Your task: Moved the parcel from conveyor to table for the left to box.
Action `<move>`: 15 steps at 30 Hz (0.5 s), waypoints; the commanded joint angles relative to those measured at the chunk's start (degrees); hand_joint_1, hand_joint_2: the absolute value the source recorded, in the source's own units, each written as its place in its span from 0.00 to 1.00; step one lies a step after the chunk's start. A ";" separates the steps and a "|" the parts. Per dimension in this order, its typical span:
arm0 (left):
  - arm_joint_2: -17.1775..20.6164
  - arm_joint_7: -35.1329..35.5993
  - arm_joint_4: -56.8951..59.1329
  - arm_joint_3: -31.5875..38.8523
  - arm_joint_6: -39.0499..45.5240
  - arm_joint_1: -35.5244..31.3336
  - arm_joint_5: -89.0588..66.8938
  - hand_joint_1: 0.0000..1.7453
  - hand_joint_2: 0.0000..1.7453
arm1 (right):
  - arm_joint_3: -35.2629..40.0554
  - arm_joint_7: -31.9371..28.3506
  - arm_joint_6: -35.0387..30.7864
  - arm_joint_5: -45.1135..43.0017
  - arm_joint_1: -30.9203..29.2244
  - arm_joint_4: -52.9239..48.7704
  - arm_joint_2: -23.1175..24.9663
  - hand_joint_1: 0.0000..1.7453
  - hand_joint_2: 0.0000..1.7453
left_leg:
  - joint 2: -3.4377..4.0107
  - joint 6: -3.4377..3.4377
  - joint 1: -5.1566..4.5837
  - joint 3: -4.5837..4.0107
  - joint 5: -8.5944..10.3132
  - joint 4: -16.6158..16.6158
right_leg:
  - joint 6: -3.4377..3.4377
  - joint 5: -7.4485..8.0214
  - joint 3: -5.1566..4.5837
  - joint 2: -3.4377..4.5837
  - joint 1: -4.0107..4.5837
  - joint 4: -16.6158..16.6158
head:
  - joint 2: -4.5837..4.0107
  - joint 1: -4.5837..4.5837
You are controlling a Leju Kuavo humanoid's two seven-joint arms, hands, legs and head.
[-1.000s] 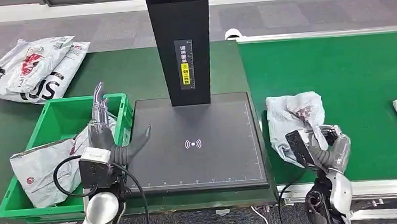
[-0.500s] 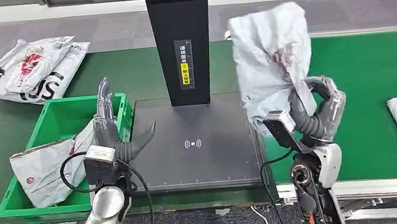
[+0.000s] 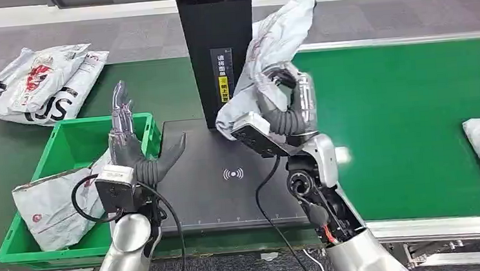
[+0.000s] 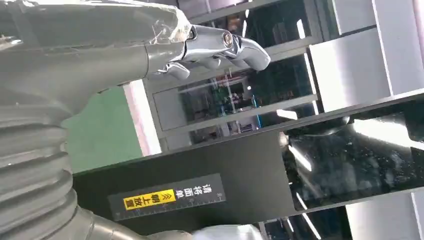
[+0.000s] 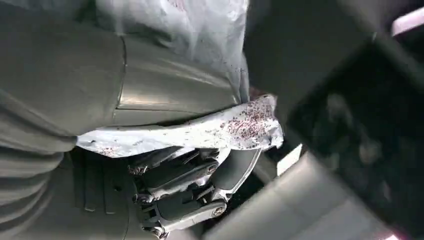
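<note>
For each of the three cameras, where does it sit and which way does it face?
Head view: high on the body, looking down at the scanner plate; both arms show, the right hand holding the parcel.
Left wrist view: behind the open left hand, facing the black scanner column.
Right wrist view: behind the right hand, with the parcel close up.
Head and left wrist views share the column's yellow label.

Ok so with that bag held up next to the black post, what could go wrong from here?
1. The right hand holds the floppy grey parcel close by the black scanner post; its loose end could brush or catch on it.
2. The grip looks to be on a bunched part of the parcel, so the bag might slip out before it reaches the black pad.
3. The left hand stands open at the pad's edge; a wide drop could land on it.
</note>
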 commanded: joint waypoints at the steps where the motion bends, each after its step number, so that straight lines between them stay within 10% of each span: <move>1: 1.53 0.26 4.71 -1.08 0.77 -3.65 1.29 0.00 1.00 | 10.90 0.07 5.39 -5.63 -5.57 25.30 2.77 1.00 1.00 | 0.18 0.00 0.02 0.15 0.01 -0.09 | -0.04 0.05 0.09 0.11 0.03 -0.09 | -0.02 0.00; 15: 2.78 0.39 2.65 -0.72 1.12 -2.27 1.29 0.00 1.00 | 14.65 -0.05 15.91 -9.02 2.48 21.66 -0.06 1.00 1.00 | -0.05 0.00 0.05 0.06 0.02 -0.12 | -0.04 0.02 0.08 -0.09 0.08 -0.13 | 0.00 0.00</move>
